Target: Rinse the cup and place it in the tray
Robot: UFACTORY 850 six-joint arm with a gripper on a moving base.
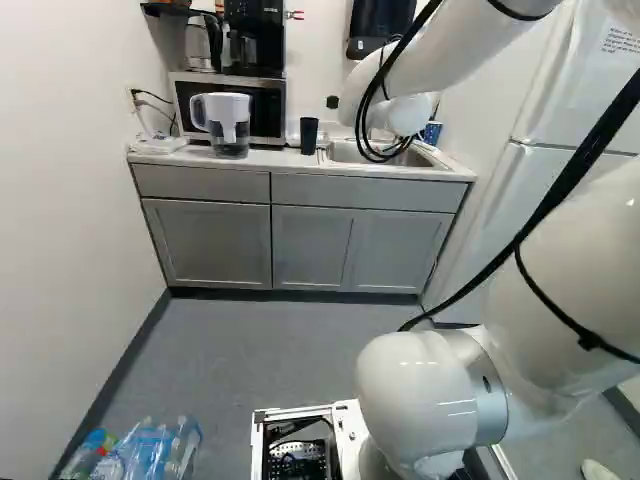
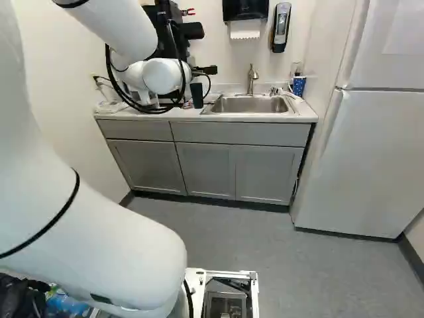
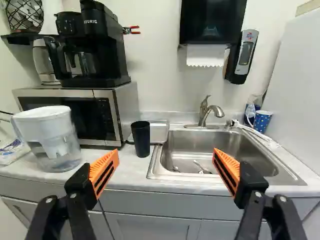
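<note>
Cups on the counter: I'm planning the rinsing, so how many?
2 for certain: a tall black cup beside the steel sink, a blue white-dotted cup across it; another may hide behind.

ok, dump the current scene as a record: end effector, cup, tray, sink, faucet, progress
end_effector: open, nothing between the fingers
cup: dark cup, upright on the counter, between pitcher and sink
tray: tray behind the dark cup, beside the sink
sink_contents: what looks like metal utensils
faucet: faucet at the sink's back edge, no visible stream
other_cup: blue dotted cup, far side of sink
progress: dark cup not gripped, not in tray
</note>
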